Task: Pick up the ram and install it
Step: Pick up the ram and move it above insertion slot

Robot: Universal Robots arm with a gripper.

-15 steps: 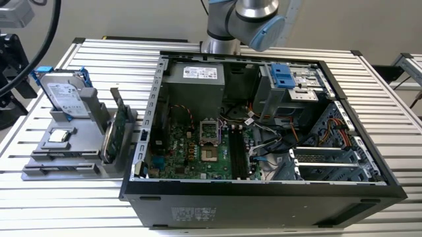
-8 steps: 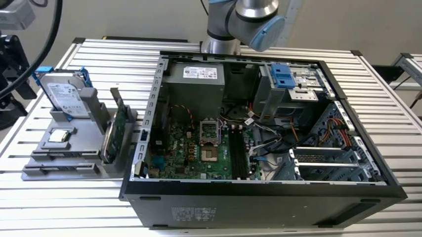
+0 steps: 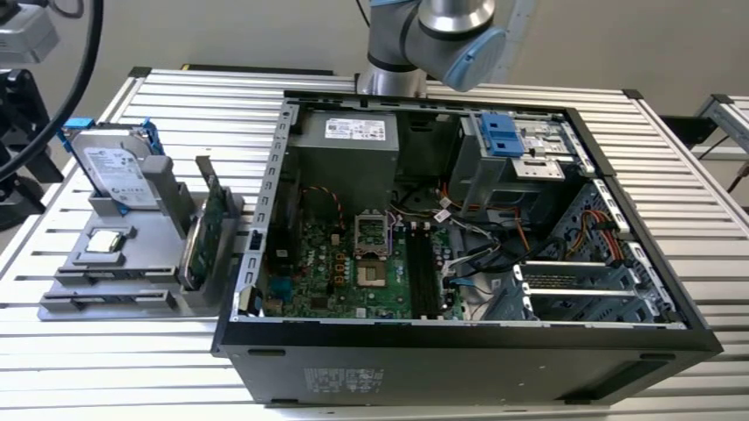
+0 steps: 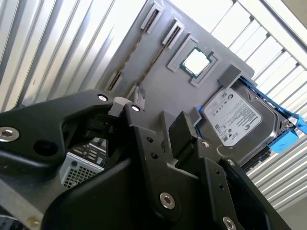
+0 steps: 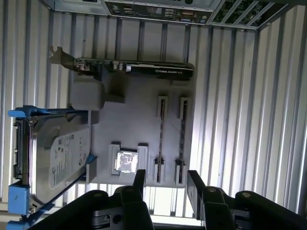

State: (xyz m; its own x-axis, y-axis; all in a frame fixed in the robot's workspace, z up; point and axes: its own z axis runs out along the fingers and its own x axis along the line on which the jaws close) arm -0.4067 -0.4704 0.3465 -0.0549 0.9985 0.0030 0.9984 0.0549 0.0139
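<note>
Nearest us, the black two-fingered gripper point(image 5: 166, 178) hangs spread wide over one edge of a flat grey plastic holder tray point(image 5: 139, 110), with nothing between its jaws. We see the ram point(image 5: 182, 136), a thin dark stick viewed edge-on, standing in one of the tray's two narrow parallel slots. A small square silver processor chip point(image 5: 126, 162) lies just beside those slots. A silver hard drive with blue rails point(image 5: 53, 158) and a long dark expansion card point(image 5: 134, 69) line other tray edges, well apart from the ram. Bare ribbed aluminium table point(image 5: 240, 120) borders the tray. In the exterior view, the open black computer case point(image 3: 468, 351) sits just beside it.
</note>
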